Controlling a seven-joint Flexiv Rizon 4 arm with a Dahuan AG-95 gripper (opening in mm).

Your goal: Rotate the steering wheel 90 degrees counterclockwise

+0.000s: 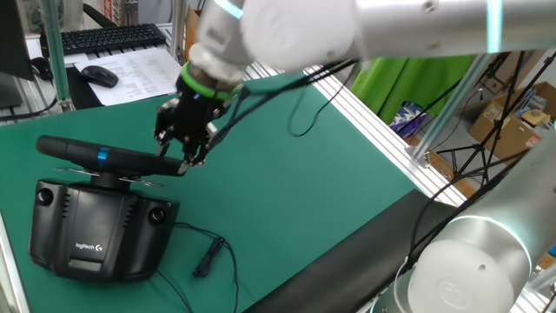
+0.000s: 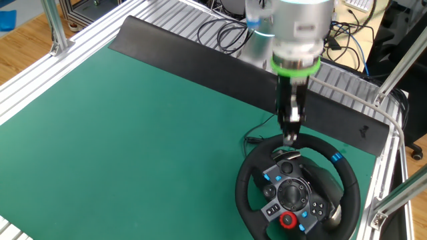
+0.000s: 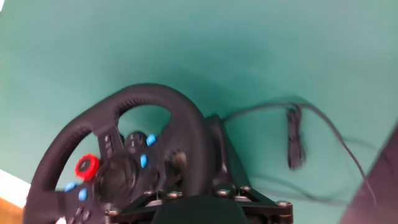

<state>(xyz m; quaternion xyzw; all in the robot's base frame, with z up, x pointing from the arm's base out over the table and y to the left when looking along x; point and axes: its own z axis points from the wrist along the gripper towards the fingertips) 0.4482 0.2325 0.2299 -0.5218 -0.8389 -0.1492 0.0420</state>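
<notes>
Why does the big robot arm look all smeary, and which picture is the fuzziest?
In one fixed view the arm's pale casing is moving, so it is smeared, while the steering wheel stays fairly sharp. The other fixed view is the crispest. The hand view is fuzziest: wheel, base and cable all look soft.

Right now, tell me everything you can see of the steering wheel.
The steering wheel has a black, leather-like round rim with a small blue stripe, and a hub with blue buttons and a red dial. It sits on a bulky black Logitech base on the green table. The gripper is at its rim; its grip cannot be judged.
</notes>
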